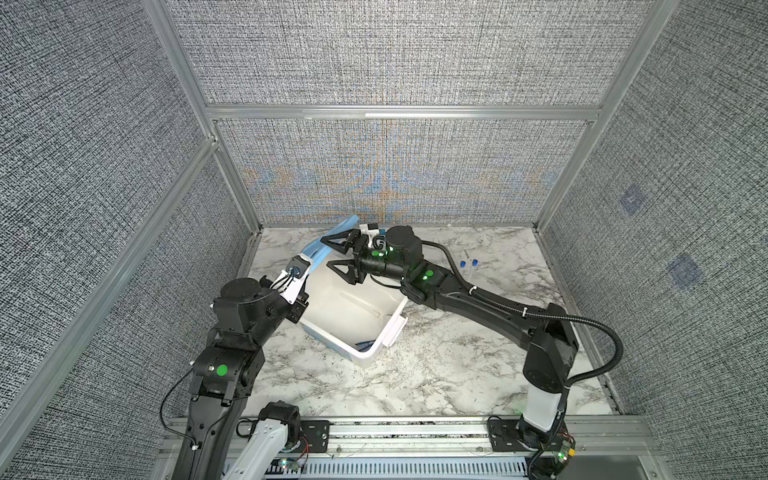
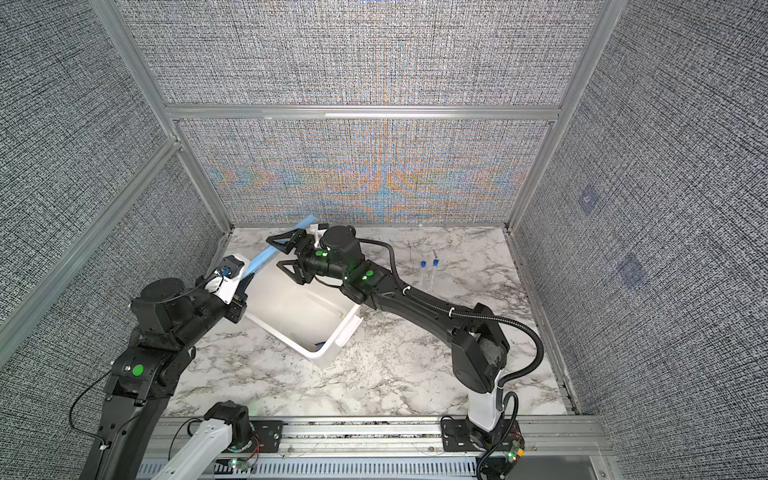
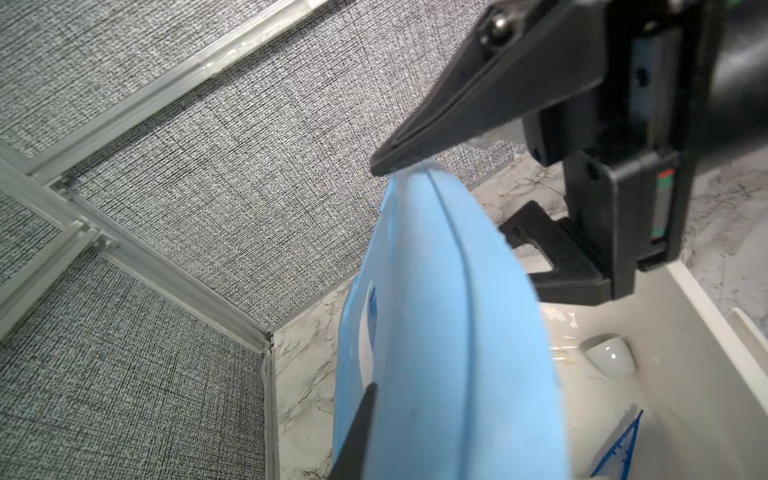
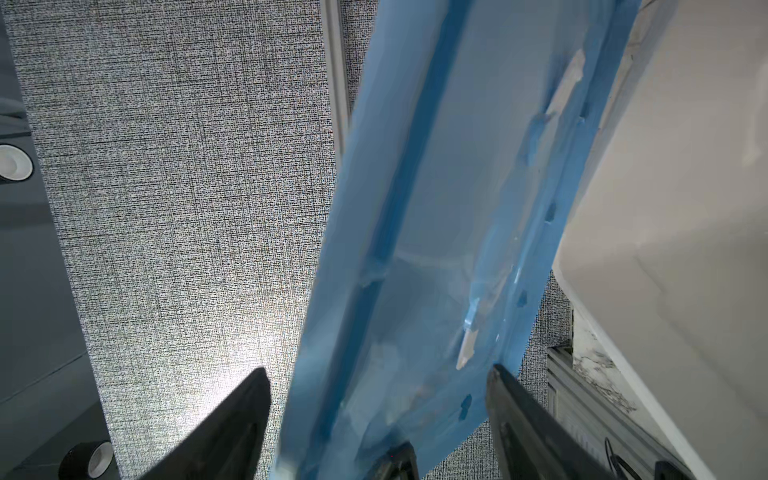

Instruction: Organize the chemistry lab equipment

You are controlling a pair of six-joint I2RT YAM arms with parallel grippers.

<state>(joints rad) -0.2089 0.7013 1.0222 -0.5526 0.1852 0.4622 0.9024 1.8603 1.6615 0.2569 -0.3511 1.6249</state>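
Note:
My left gripper (image 3: 374, 401) is shut on the near edge of the flat blue lid (image 1: 318, 249), holding it tilted up on edge over the far-left corner of the white tub (image 1: 376, 347). My right gripper (image 1: 332, 255) is open and straddles the lid's far end. In the right wrist view the lid (image 4: 436, 232) stands between its fingers (image 4: 505, 388), with a gap on one side. Two clear tubes with blue caps (image 1: 468, 270) lie on the marble to the right, also seen in a top view as tubes (image 2: 429, 272). A small whitish dish (image 3: 611, 357) lies inside the tub.
A thin blue triangular piece (image 3: 619, 449) lies in the tub's near corner. The tub's white latch (image 1: 395, 330) sticks out on its right side. Fabric walls with aluminium posts (image 1: 249, 208) close in the marble table (image 1: 436, 374) on three sides.

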